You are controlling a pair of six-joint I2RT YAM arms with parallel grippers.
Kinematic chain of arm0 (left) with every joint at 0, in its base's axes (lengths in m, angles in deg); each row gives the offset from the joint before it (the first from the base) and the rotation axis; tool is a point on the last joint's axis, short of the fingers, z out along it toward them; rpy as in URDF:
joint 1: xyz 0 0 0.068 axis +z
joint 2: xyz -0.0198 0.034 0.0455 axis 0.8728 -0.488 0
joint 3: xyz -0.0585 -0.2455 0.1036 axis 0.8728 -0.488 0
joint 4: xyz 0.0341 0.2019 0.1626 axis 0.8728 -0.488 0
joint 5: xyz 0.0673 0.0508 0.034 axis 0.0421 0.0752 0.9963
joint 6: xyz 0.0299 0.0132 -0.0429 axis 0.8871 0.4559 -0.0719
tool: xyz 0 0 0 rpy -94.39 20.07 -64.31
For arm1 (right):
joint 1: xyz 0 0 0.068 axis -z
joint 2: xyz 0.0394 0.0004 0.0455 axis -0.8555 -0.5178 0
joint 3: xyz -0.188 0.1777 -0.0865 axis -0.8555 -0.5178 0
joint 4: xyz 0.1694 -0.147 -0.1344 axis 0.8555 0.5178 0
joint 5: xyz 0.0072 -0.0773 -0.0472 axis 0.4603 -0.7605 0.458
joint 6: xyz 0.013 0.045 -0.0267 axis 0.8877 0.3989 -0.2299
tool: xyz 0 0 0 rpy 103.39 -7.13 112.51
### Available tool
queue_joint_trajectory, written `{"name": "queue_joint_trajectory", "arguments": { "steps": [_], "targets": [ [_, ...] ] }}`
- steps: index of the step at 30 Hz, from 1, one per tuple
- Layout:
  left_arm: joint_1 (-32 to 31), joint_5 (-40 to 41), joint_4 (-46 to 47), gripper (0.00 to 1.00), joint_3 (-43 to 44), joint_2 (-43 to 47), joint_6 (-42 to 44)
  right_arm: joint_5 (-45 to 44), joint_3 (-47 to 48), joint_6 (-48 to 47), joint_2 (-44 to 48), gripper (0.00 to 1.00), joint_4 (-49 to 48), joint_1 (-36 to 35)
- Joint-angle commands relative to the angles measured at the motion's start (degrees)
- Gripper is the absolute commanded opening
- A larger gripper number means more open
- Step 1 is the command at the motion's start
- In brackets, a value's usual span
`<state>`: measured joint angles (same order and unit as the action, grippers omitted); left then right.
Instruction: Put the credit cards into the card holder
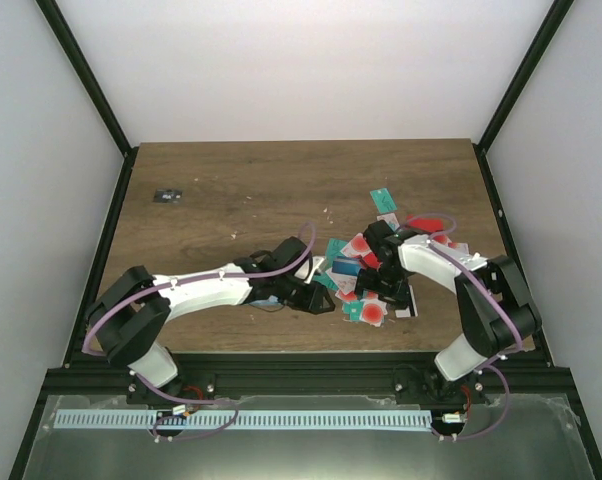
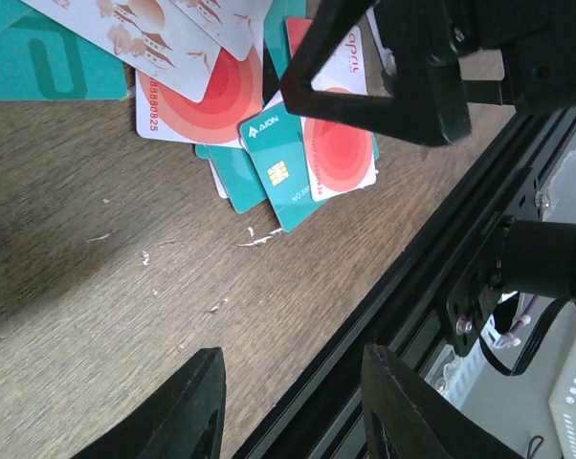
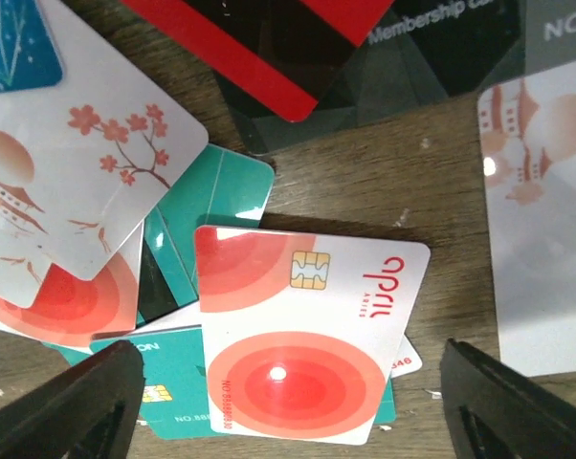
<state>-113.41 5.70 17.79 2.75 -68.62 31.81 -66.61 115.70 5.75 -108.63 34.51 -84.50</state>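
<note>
**Loose cards heaped at the front right of the table; both pairs of fingers empty**

The thin rectangular plastic credit cards (image 1: 367,312) are spread in an overlapping heap on the brown wooden table (image 2: 97,287), towards its right front, between the two arms; the teal-blue folding card holder cannot be picked out with certainty among the teal cards. The left fingers (image 2: 197,411) are held apart over bare wood just beside the heap, with nothing between them; the right fingers (image 3: 77,411) are spread wide above a white card with red circles and a gold chip (image 3: 298,354), and nothing is gripped.

The cards are judged to be light, stiff and slick; lying flat, they would be hard to pinch from above. The white card rests on a teal chip card (image 2: 280,172) and others, so its overhanging short edge is judged the best place to be taken.

White cards printed with blossom (image 3: 87,163) and a black card with a red band (image 3: 269,48) lie close by and could be dragged along; the black frame rail (image 2: 365,335) runs near the heap, and the two arms are crowded together; a small dark object (image 1: 167,195) lies well apart at the far left.
</note>
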Motion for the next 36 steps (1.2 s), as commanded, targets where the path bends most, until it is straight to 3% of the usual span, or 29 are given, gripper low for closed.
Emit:
{"name": "queue_joint_trajectory", "arguments": {
  "steps": [1,7,12,17,25,36],
  "targets": [
    [-0.7,-0.6,1.1,0.41,1.1,-0.3,-0.4,-0.8,1.9,0.7,-1.9,0.90,0.5,-0.5],
    [-0.7,-0.5,1.2,0.41,-0.1,0.3,-0.1,-3.3,2.2,2.2,-4.8,0.91,0.2,-0.5],
    [-0.7,-0.5,1.6,0.41,-1.6,1.0,0.1,-4.0,2.3,2.7,-8.3,0.86,-1.6,-0.5],
    [-0.7,0.3,1.6,0.42,-3.4,2.8,0.4,-4.5,0.5,2.6,-11.6,0.70,-3.7,-0.5],
    [-0.6,0.8,2.4,0.42,-7.2,5.0,0.3,-3.4,-3.6,2.6,-12.9,0.53,-6.6,-0.8],
    [-0.7,-0.6,3.4,0.43,-6.4,4.8,-0.2,-3.0,-0.6,2.2,-5.0,0.51,-1.0,-1.1]
  ]
}}
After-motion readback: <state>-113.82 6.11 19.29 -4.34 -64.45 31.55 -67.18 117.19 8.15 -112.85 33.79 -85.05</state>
